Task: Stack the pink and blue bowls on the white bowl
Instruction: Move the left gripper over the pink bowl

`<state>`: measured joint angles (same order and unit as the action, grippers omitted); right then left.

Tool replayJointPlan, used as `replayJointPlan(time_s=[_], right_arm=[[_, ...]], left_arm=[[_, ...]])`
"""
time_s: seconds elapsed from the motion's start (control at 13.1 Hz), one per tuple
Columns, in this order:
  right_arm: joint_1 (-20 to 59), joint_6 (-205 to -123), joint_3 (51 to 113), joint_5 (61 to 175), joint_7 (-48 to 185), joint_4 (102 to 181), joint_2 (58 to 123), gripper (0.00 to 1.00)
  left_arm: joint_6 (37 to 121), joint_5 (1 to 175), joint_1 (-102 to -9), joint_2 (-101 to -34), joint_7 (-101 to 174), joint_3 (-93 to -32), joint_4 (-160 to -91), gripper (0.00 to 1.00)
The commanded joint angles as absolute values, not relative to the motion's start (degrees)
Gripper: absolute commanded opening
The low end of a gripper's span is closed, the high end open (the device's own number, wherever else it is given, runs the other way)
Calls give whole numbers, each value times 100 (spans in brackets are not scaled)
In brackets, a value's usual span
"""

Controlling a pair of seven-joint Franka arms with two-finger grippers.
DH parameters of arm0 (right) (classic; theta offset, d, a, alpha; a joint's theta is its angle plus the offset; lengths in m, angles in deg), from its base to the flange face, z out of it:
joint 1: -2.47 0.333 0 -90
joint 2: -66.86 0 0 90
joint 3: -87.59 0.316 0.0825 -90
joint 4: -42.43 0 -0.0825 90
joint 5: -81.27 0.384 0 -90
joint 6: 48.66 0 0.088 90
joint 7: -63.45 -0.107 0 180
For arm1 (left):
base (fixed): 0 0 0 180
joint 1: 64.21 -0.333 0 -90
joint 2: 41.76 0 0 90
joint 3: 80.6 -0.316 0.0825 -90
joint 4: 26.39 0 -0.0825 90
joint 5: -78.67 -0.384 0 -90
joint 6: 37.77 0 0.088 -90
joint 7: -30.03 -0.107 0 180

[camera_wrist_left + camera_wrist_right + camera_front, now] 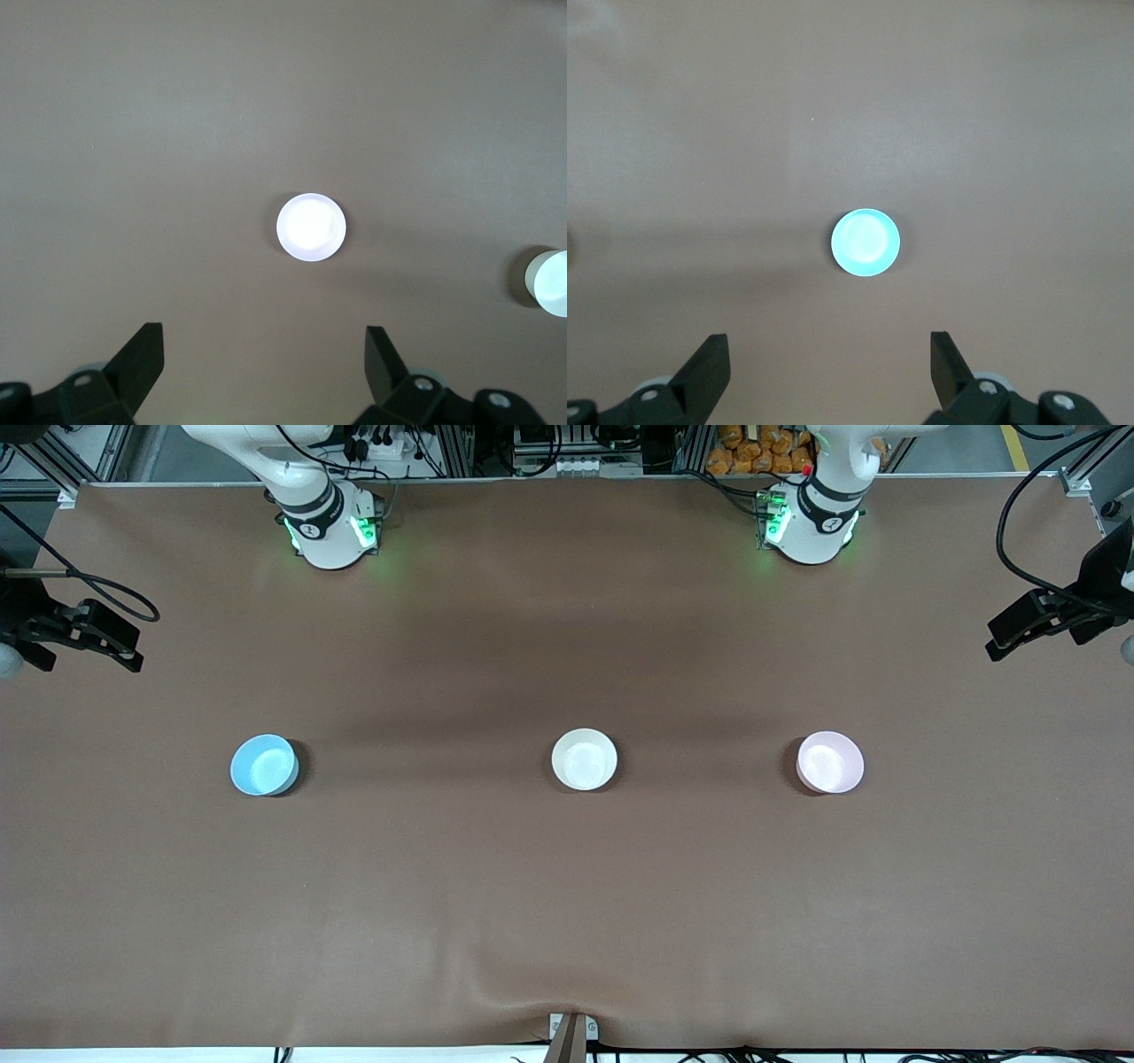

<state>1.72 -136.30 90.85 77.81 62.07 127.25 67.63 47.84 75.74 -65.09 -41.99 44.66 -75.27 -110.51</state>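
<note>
Three bowls: a row is formed across the middle of the worktop (567, 886), all upright, well apart, none stacked yet.
White bowl (584, 759): it is placed at the centre of the row, between the other two.
Blue bowl (264, 764): it is set toward the right arm's end of the worktop, and is centred in the right wrist view (866, 242).
Pink bowl (830, 762): it is set toward the left arm's end, and is seen washed out to near white in the left wrist view (311, 227).
Left gripper (264, 372): it is held high over the pink bowl's end of the worktop, fingers spread wide, nothing held.
Right gripper (829, 372): it is held high over the blue bowl's end, fingers spread wide, nothing held.
Risk, grasp: a thin rim can be missed or pinched off-centre, so a light bowl may be tipped or pushed along the worktop.
Risk, collision: both arms must be brought to the centre, so a clash is likely if both are moved at once.
Risk, placing: the white bowl may be knocked aside if a carried bowl is lowered off-centre or released tilted.
Risk, colour: pink may be mistaken for white under the glare.
</note>
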Motion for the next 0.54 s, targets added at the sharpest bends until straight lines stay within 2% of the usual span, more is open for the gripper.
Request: replayJointPlan(time_s=[0.0, 0.46], right_arm=[[28, -13603, 9111, 8237, 6328, 12593, 6835, 100], [10, -13577, 9111, 8206, 6328, 12593, 6853, 100]], left_arm=[[4583, 7717, -6465, -4167, 4278, -7560, -11041, 100], [4502, 7779, -6456, -4237, 4216, -7551, -11172, 100]])
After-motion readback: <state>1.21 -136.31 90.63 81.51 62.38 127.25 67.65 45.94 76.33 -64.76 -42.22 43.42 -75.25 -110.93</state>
